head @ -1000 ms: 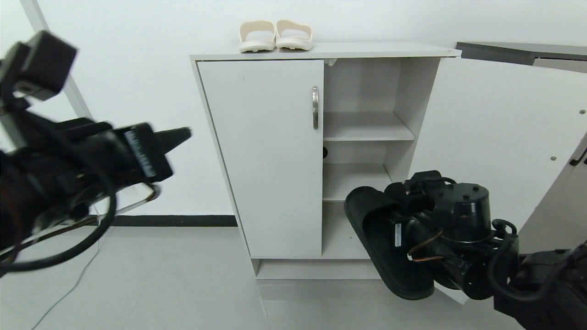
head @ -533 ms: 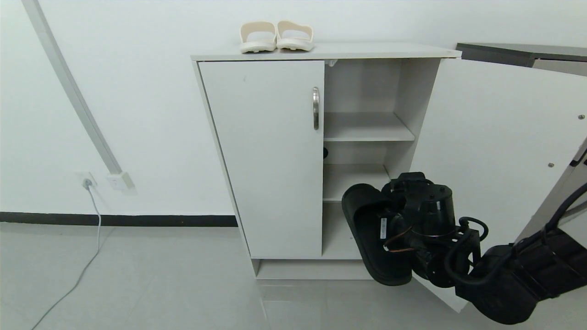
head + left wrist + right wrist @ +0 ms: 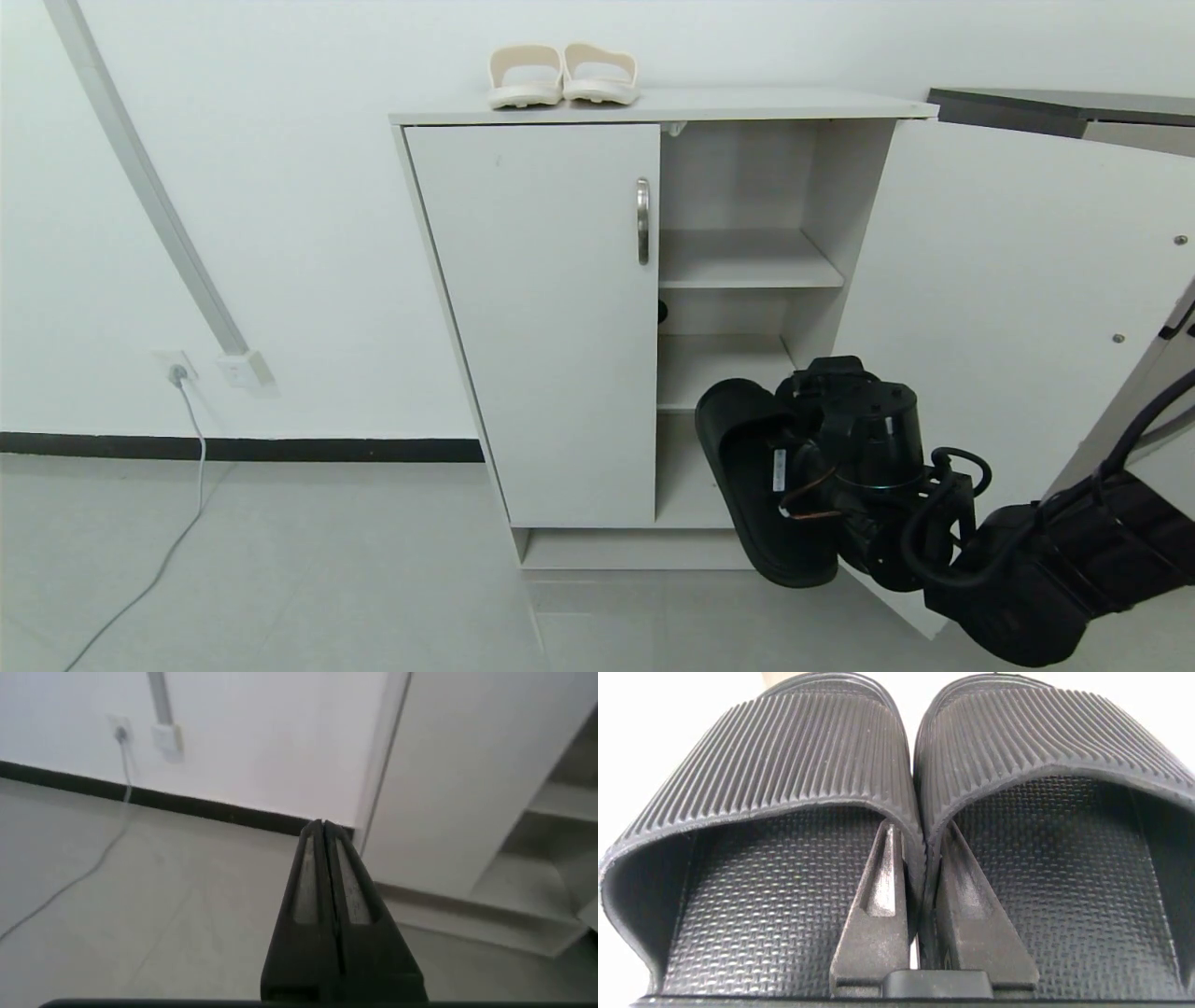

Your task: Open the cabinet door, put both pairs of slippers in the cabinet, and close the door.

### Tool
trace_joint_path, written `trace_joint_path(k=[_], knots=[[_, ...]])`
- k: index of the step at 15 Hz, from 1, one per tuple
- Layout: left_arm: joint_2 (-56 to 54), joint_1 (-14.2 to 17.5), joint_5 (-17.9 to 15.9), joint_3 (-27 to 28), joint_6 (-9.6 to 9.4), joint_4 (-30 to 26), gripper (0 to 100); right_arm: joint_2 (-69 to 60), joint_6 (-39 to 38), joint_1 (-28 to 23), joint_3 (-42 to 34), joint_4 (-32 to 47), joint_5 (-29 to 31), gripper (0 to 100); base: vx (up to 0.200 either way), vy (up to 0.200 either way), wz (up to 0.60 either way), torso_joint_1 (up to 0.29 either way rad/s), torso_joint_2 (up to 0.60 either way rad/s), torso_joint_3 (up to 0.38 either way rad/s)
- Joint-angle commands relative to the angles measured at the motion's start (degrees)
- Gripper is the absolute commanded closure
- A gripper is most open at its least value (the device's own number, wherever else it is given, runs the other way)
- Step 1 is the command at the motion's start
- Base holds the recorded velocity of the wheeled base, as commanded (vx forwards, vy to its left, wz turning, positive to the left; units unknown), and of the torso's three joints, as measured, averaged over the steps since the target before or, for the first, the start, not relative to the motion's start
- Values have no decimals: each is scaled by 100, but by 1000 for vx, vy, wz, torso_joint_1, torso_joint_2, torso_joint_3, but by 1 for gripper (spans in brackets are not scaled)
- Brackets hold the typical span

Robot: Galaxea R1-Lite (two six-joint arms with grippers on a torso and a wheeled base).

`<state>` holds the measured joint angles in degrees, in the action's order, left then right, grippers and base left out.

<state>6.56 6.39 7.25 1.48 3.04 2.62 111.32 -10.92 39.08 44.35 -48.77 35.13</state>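
A white cabinet [image 3: 532, 317] stands against the wall, its right door [image 3: 1008, 308] swung open and its left door shut. Three bare shelves show inside the open half. A pair of cream slippers [image 3: 563, 73] sits on the cabinet top. My right gripper [image 3: 917, 896] is shut on a pair of black slippers [image 3: 761, 476], pinching the two inner strap edges [image 3: 920, 775] together. The black pair hangs soles away from me in front of the lowest shelf [image 3: 695, 476]. My left gripper [image 3: 323, 849] is shut on nothing, low over the floor left of the cabinet [image 3: 467, 775].
A grey counter edge [image 3: 1064, 105] lies behind the open door at the right. A wall socket with a cable [image 3: 173, 373] and a slanted conduit [image 3: 140, 177] are on the wall at the left. The tiled floor [image 3: 280, 579] before the cabinet is open.
My left arm has dropped out of the head view. My right gripper with the black slippers has moved left and closer to the cabinet's lower opening, then settled slightly lower.
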Motion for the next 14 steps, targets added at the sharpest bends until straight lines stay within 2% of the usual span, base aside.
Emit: trace_joint_path(k=[1,2,3,6,7,8,9,11,13,14], knots=[[-155,3,-286,-148,74,-42,100,-23,11,12,-67,0,2,100,0,0,0,0,0,0],[-146,3,-506,-121,83,-368,100,-23,20,20,-67,0,2,100,0,0,0,0,0,0],[-137,3,-760,-139,48,-253,100,-14,20,20,-67,0,2,100,0,0,0,0,0,0],[-146,-24,-875,-139,13,-253,100,3,29,20,-67,0,2,100,0,0,0,0,0,0],[-137,-32,-875,-139,4,-253,100,3,29,20,-76,0,2,100,0,0,0,0,0,0],[-172,-199,-892,-139,-14,-262,100,3,29,20,-67,0,2,100,0,0,0,0,0,0],[-357,-867,-901,-139,-5,-262,100,12,38,20,-67,0,2,100,0,0,0,0,0,0],[-656,-656,-840,-139,-5,-253,100,21,29,20,-67,0,2,100,0,0,0,0,0,0],[-647,-648,-347,-148,57,-253,100,82,20,20,-76,0,2,100,0,0,0,0,0,0],[-647,-656,-418,-148,39,-253,100,126,20,20,-67,-9,11,100,0,0,0,0,0,0]])
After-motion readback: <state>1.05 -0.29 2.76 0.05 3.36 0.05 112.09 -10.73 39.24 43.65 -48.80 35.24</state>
